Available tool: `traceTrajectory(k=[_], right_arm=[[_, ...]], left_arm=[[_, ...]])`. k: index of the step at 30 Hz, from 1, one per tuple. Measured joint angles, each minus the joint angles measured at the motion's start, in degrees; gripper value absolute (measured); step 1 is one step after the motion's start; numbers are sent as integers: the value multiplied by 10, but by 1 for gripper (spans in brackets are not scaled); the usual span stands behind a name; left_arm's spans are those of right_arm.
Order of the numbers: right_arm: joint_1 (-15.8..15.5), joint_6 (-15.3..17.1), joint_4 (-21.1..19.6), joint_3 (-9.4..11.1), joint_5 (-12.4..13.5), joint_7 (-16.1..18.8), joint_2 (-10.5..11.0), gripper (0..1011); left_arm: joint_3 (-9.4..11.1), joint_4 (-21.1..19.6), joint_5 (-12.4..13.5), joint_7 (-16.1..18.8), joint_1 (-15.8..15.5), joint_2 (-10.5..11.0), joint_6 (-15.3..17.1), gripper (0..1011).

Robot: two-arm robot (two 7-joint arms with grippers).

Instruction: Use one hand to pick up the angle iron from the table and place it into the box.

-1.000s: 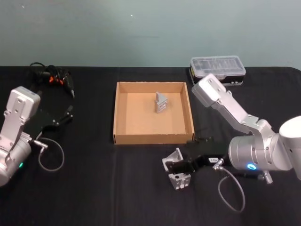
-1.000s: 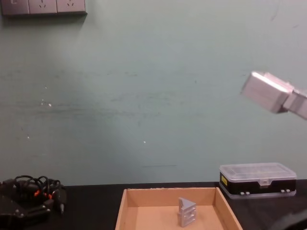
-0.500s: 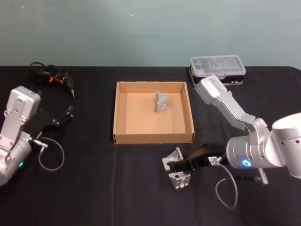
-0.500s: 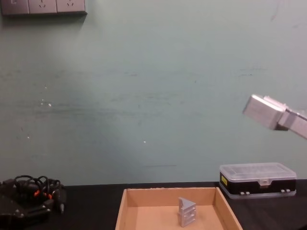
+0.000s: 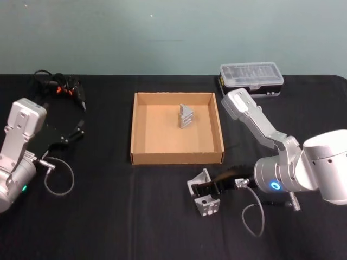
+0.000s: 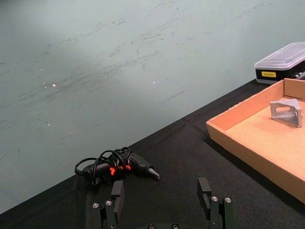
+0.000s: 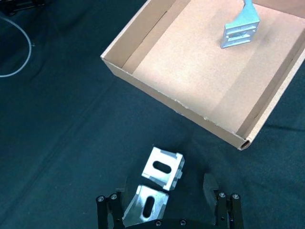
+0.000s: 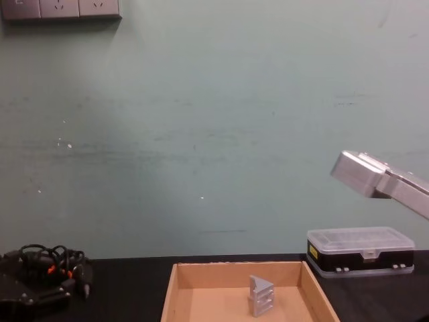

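Right gripper (image 7: pixel 163 191) sits low on the table (image 5: pixel 108 216), lower centre of head view. Its fingers are spread to straddle the nearer angle iron (image 7: pixel 145 206), lined up for a pinch, not clamped. Second bracket (image 7: pixel 164 168) lies just beside it. Box (image 5: pixel 176 158), mid-frame, holds a third bracket (image 5: pixel 185 117). Left gripper (image 6: pixel 160 188) is parked far left, fingers apart.

The right pincer (image 7: pixel 164 191) is over the black table (image 7: pixel 57 143), its fingers (image 7: pixel 212 191) spread wide apart. Between them lies a silver angle iron (image 7: pixel 145 206), close against one finger. A second angle iron (image 7: pixel 163 168) sits just beside it, on the side toward the cardboard box (image 7: pixel 143 82). A third angle iron (image 7: pixel 240 29) rests inside the box. A grey cable (image 7: pixel 29 47) loops across the table, well apart.
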Motion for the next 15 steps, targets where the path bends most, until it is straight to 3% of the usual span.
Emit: traceTrajectory(k=[15], right_arm=[[12, -8, 15, -7, -26, -1, -25, 1004]], left_arm=[[0, 0, 0, 0, 0, 0, 0, 1011]])
